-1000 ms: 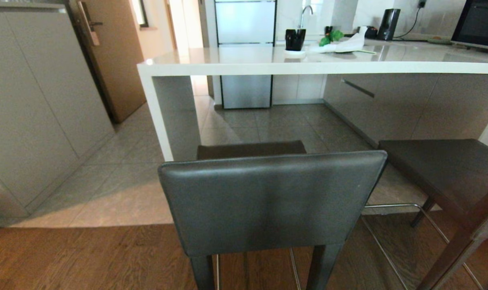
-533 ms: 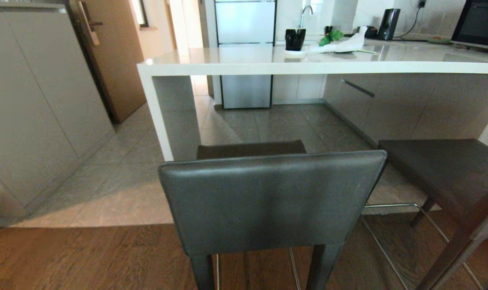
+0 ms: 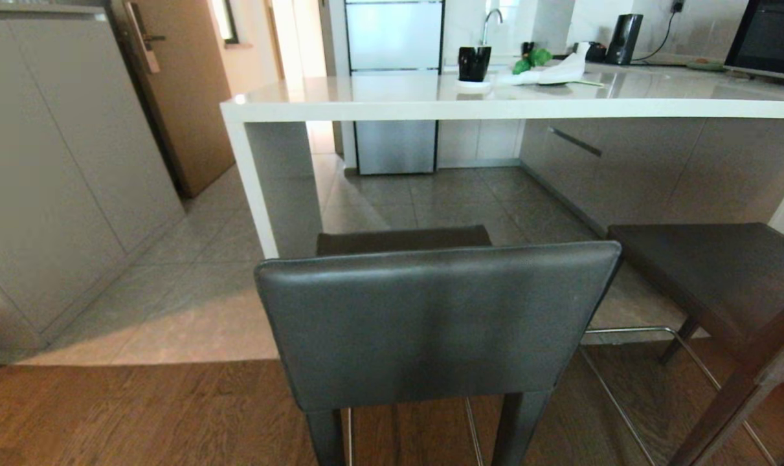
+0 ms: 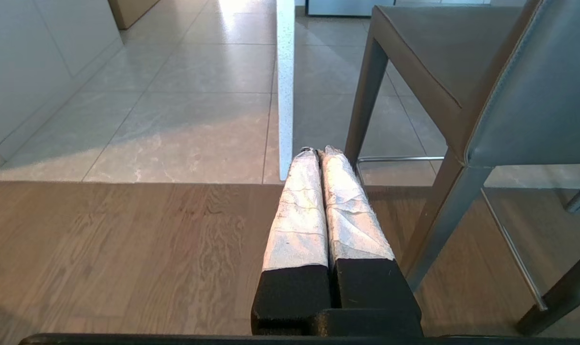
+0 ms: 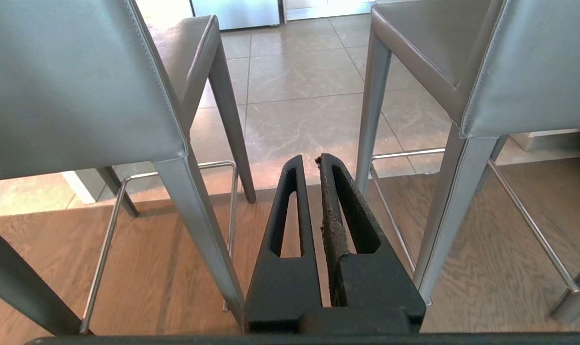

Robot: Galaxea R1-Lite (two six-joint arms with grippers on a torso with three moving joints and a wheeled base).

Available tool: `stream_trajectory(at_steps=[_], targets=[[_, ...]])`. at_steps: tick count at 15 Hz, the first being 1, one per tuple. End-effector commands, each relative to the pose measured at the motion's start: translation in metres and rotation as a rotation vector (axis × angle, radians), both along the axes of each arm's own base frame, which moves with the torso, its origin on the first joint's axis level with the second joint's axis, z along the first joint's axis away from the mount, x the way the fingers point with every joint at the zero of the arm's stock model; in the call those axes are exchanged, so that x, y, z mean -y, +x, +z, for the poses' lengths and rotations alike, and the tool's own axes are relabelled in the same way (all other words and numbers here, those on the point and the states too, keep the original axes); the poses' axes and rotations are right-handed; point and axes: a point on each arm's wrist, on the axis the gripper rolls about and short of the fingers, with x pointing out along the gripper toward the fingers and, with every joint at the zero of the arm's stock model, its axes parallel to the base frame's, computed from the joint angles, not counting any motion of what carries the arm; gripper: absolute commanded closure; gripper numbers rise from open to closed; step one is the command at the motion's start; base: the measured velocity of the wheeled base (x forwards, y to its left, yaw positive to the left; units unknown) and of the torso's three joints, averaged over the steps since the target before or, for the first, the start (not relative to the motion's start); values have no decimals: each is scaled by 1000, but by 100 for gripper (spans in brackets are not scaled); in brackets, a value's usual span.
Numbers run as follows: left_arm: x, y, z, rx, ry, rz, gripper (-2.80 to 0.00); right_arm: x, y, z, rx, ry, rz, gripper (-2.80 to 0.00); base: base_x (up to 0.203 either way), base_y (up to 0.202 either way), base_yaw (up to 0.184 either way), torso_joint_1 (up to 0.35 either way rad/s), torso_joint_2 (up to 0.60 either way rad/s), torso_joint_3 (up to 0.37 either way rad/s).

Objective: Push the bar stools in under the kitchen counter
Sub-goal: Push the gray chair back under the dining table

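Both claws, the left gripper (image 4: 318, 152) and right gripper (image 5: 309, 160), are pressed together, empty. The near stool (image 3: 437, 323), at six o'clock from the kitchen counter (image 3: 495, 103), could be tipped if pushed high on its backrest.

Kitchen edge, where your floor changes.
You see wood planks (image 3: 139, 414) meeting grey tiles (image 3: 191, 304), grey wall cabinets (image 3: 48, 181) left, a brown door (image 3: 184, 97) beyond.

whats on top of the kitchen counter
On the kitchen counter stand a black cup on a white coaster, a green item and something white. What the white thing is cannot be told.
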Motion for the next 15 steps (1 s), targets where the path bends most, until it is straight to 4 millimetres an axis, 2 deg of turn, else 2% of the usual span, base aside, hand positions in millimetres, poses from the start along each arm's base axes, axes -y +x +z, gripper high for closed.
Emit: stream_trajectory(at_steps=[1,15], targets=[[0,0,0,-1,-4,3,0,0,0,0,0,1,0,0,0,0,0,0,0,0],[0,0,0,0,-11,-2,0,0,0,0,-2,11,-2,0,0,0,0,0,0,0]])
